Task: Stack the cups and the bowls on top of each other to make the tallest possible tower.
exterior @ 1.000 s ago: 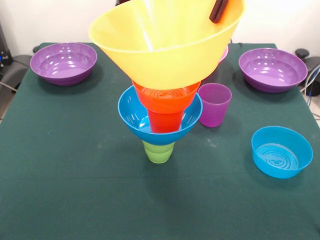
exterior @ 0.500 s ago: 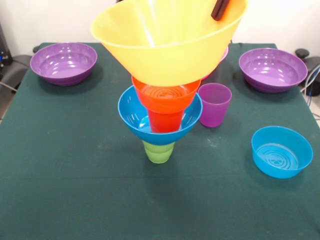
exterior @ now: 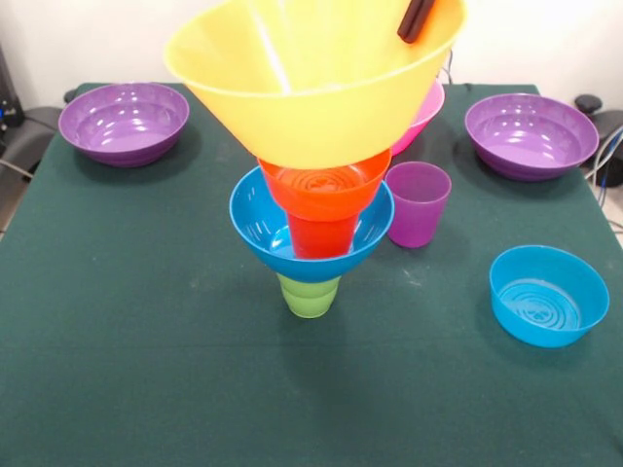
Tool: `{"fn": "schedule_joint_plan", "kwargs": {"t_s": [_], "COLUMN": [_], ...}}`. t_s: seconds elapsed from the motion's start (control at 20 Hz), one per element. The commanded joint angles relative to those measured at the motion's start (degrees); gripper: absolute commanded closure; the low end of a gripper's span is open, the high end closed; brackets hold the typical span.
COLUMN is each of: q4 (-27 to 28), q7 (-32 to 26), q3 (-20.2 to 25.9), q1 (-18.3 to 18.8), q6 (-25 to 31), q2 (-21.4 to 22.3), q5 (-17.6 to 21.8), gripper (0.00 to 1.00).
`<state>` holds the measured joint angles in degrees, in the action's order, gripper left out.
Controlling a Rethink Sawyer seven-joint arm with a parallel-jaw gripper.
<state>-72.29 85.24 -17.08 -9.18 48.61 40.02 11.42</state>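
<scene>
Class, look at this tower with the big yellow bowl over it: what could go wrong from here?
1. The tower stands on one narrow green cup; a nudge could topple it.
2. The yellow bowl is far wider than the small orange bowl beneath and looks tilted, so it may slide off.
3. A fall could hit the purple cup close by.

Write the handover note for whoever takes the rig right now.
Gripper: only a dark finger shows inside the yellow bowl at its rim; open or shut unclear.
Tower: green cup, blue bowl, orange cup, orange bowl; yellow bowl at the top, seating not confirmed.
Left: pink bowl, purple cup, two purple bowls, small blue bowl.
</scene>
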Motion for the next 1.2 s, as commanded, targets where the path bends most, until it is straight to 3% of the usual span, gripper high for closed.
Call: {"fn": "schedule_joint_plan", "kwargs": {"t_s": [0.05, 1.2], "q4": [2.43, 3.19], "q7": [8.76, 9.91], "q3": [1.51, 0.14], "q1": [-1.7, -2.94], "q6": [7.71, 6.43], "q2": [-1.72, -2.83], "q5": [0.48, 0.1], "gripper": [1.0, 1.0]}}
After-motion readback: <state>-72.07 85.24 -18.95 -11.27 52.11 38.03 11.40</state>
